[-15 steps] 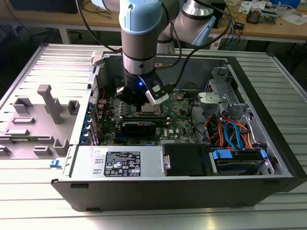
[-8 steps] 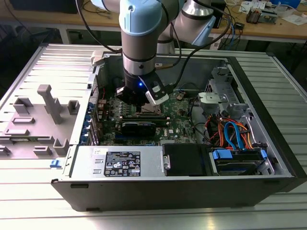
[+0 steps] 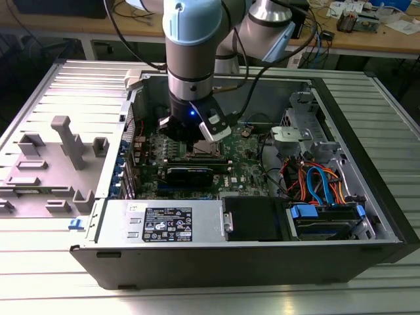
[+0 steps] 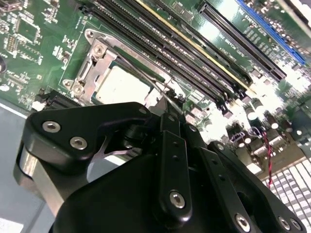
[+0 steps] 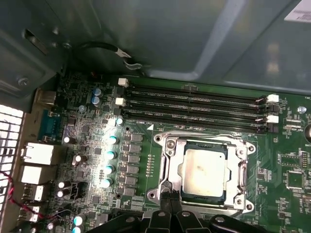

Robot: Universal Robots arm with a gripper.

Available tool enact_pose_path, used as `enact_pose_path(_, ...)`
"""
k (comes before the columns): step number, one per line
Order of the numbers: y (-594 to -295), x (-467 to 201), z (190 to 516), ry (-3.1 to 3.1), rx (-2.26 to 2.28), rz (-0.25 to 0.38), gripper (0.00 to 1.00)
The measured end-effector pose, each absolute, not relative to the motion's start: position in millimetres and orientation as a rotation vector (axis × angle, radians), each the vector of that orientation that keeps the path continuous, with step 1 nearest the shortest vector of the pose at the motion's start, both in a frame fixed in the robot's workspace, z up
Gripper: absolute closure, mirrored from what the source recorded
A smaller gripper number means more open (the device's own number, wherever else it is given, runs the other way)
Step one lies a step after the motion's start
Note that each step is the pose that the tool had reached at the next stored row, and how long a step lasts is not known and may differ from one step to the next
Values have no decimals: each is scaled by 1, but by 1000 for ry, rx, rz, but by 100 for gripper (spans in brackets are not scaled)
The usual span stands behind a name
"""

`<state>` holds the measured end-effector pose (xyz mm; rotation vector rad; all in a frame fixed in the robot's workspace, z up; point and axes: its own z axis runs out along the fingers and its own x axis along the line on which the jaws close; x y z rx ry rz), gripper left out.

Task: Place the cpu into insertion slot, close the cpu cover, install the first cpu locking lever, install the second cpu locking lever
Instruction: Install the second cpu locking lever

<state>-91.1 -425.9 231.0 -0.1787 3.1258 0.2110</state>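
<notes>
The cpu [image 5: 203,171], a square chip with a silver-grey top, lies flat in the insertion slot [image 5: 167,145] on the green motherboard. The silvery cpu cover [image 5: 206,144] is folded down around it, so the chip shows through its window. In the second wrist view the cpu [image 4: 121,85] sits under the cover frame [image 4: 95,63], and a thin wire locking lever [image 4: 141,73] runs along the socket's edge. My gripper [image 5: 168,196] is shut, its fingertips together at a corner of the socket by the lever's end. In the exterior view the gripper [image 3: 195,141] is low over the board.
Long black memory slots [image 5: 194,104] run beside the socket, and a row of capacitors [image 5: 111,155] stands on its other side. The open case's walls surround the board. A power supply [image 3: 164,223] and a cabled drive cage [image 3: 321,184] lie toward the front and the exterior view's right.
</notes>
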Motion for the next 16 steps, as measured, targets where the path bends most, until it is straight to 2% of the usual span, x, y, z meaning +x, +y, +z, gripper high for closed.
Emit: enact_pose_path(16, -425, -82, 253, 3130, -179, 195, 89)
